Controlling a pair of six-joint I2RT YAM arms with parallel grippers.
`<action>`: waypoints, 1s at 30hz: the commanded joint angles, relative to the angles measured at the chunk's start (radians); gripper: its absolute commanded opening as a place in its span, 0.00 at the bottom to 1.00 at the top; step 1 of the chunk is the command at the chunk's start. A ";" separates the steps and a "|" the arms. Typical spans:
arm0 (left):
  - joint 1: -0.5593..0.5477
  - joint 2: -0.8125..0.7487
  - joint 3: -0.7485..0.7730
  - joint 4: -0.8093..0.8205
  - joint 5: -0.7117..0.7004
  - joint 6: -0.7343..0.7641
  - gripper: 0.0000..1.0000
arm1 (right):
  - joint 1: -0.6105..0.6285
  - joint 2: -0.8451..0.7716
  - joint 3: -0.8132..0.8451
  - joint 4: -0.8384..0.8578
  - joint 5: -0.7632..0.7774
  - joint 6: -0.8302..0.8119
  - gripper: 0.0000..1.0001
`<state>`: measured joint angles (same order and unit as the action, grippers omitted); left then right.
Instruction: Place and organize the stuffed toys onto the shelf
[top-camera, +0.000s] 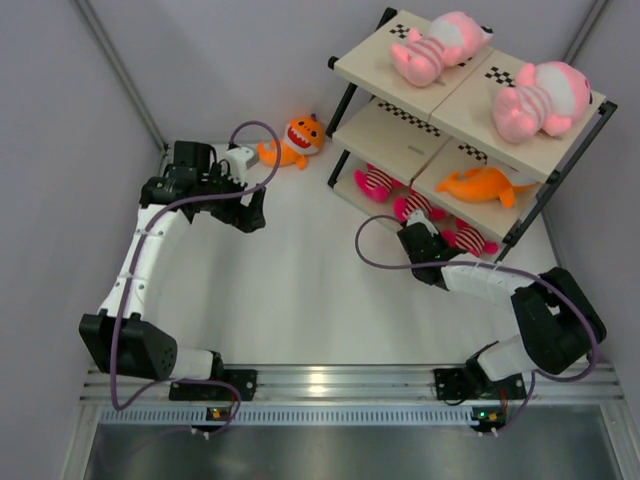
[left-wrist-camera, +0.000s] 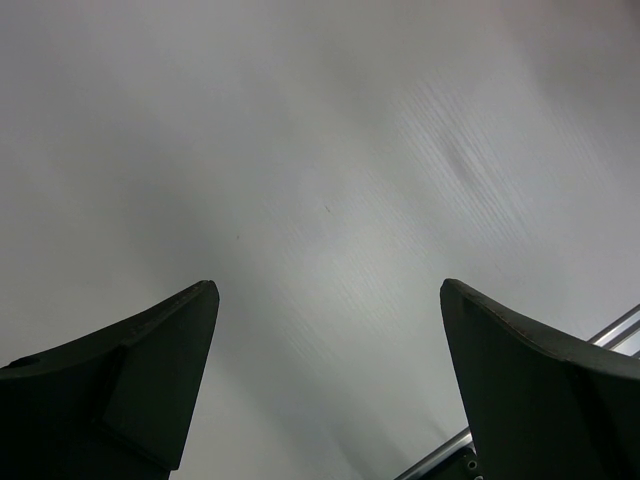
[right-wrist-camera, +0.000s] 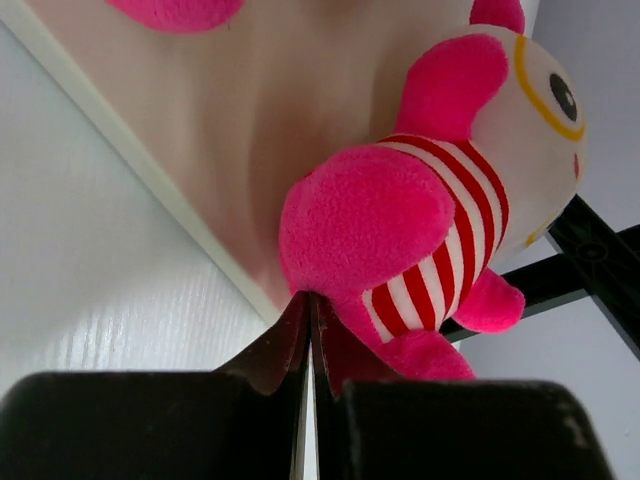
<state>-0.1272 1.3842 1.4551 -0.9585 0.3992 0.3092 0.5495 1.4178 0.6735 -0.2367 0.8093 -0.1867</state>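
Now my right arm folds at the elbow, right gripper (right-wrist-camera: 308, 322) pinched closed, tips touching the pink striped toy (right-wrist-camera: 400, 230) on the lowest shelf (right-wrist-camera: 240, 130) at two o'clock. My left arm arches toward ten o'clock, left gripper (left-wrist-camera: 328, 288) spread wide above the table (left-wrist-camera: 320, 120).

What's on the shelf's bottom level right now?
Hot-pink striped toys show along its front edge, with the right end effector at them. The middle boards cover whatever lies farther back.
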 joint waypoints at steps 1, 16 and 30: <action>-0.002 0.012 0.050 0.004 0.009 -0.013 0.99 | -0.010 0.029 0.096 0.041 0.036 -0.048 0.00; -0.163 0.530 0.548 0.105 -0.466 -0.228 0.96 | 0.225 -0.229 0.071 0.137 0.025 -0.161 0.23; -0.146 1.035 0.887 0.443 -0.556 -0.306 0.96 | 0.317 -0.381 0.003 0.228 -0.075 -0.240 0.30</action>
<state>-0.2802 2.3592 2.2375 -0.6621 -0.1394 0.0273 0.8421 1.0664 0.6704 -0.0650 0.7574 -0.4034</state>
